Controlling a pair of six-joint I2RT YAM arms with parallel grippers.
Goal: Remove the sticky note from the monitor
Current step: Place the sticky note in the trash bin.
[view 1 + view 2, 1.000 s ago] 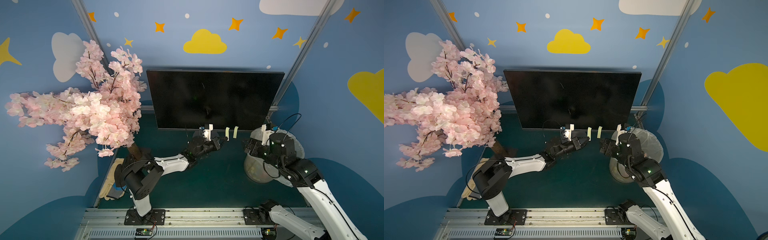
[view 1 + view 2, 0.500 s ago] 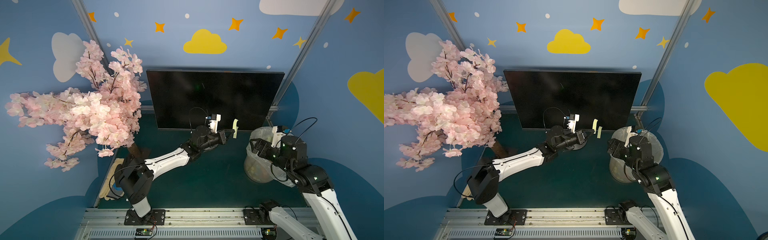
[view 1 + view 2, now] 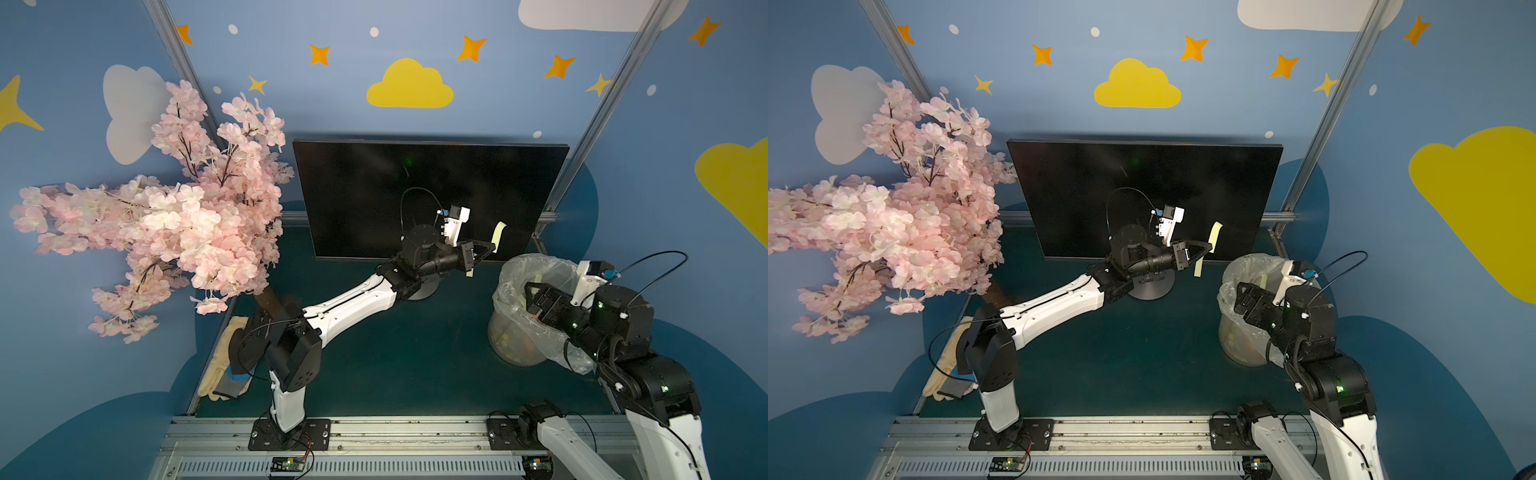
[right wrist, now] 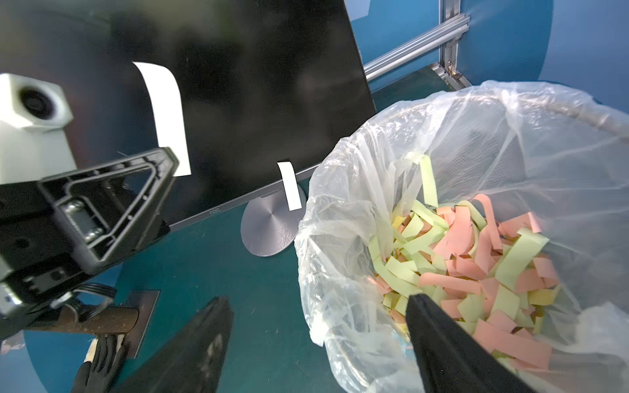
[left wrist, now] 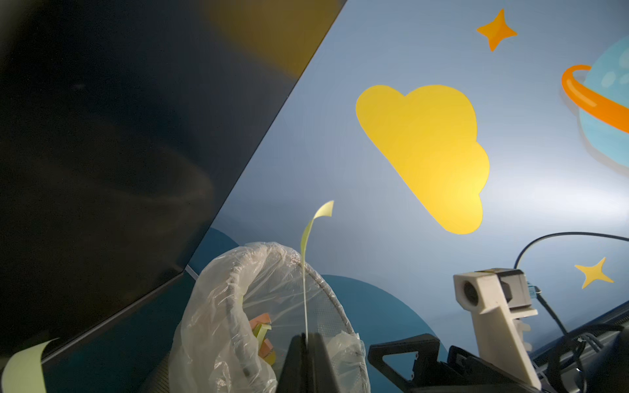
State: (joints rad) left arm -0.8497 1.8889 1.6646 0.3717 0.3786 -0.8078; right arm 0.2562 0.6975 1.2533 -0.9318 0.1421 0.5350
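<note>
Both top views look steeply down from high above the arm bases toward the back wall, wide enough to take in the whole desk (image 3: 395,365), the monitor (image 3: 415,195) and the lined bin (image 3: 509,291). The left wrist camera sits close behind the left pincer (image 5: 306,338), facing the bin and a side wall, with the monitor seen at a slant. The right wrist camera looks past the right pincer (image 4: 316,299) from close above the bin's mouth. Both wrist views show the bin and the monitor.
</note>
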